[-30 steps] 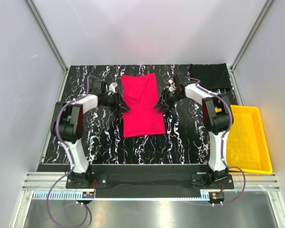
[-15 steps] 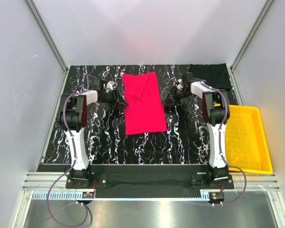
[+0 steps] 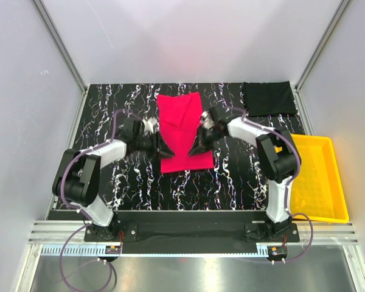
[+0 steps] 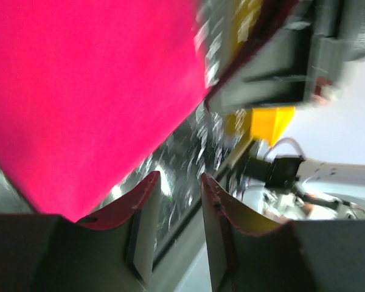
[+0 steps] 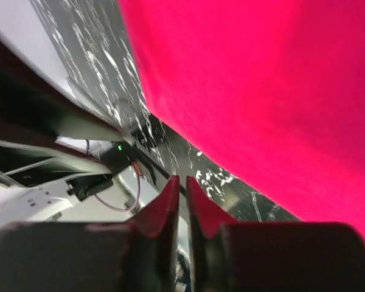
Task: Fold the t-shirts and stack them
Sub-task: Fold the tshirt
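Note:
The red t-shirt lies folded into a long strip in the middle of the table; it also fills the left wrist view and the right wrist view. My left gripper sits at the strip's left edge near its near end. Its jaws are apart with nothing between them. My right gripper sits over the strip's right edge. Its fingers are almost touching and hold no cloth. The black t-shirt lies folded at the far right corner.
A yellow plastic tray stands off the table's right side. The black white-veined tabletop is bounded by grey walls at the back and sides, with a metal rail along the near edge.
Both grippers have moved from the middle of the shirt's sides toward me and inward, onto the strip's near part. The red shirt has kept its place.

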`<state>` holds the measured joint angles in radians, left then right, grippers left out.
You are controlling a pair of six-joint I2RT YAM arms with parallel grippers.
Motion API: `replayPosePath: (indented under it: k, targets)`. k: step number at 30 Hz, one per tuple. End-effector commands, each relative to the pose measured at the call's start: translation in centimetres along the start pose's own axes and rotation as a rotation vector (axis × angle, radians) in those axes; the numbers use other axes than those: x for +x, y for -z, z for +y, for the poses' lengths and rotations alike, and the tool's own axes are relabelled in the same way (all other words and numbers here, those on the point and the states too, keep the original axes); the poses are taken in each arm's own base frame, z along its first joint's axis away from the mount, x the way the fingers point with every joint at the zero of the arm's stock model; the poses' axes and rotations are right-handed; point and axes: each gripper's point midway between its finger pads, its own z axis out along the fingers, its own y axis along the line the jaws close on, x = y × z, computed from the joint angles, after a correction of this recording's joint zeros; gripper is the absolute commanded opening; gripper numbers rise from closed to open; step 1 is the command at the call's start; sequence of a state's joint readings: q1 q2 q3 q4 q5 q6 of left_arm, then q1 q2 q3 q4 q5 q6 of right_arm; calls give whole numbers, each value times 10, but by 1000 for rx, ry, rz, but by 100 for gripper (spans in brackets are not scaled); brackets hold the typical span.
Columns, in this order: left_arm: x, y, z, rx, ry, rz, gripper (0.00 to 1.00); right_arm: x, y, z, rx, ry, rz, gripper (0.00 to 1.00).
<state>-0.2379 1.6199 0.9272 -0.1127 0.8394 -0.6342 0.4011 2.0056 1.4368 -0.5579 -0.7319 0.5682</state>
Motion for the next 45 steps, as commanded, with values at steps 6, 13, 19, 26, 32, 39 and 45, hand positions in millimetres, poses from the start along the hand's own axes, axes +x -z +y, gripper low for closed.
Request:
replayPosePath:
  k: [6,13,19,26,32,39,45]
  targets:
    - [37,-14,50,-87,66,16,29,44,-54,4,-69,-33,109,3]
    - [51,-20,80,-159,99,44,31,54,-69,-32,15,-56,121,6]
    - [70,-12,107,-247,106,82,27,75,-61,-64,118,-61,95,18]
    - [65,28,64,-245,39,-42,39,92,-2,-35,102,-41,-50,37]
    - [71,51,34,-166,120,-217,53,78,36,-46,168,-124,-291,61]
    - [64,44,48,-56,441,-437,62,56,52,-56,74,-381,-532,66]
    - [52,38,68,-100,592,-588,55,42,54,-76,-10,-532,-709,62]
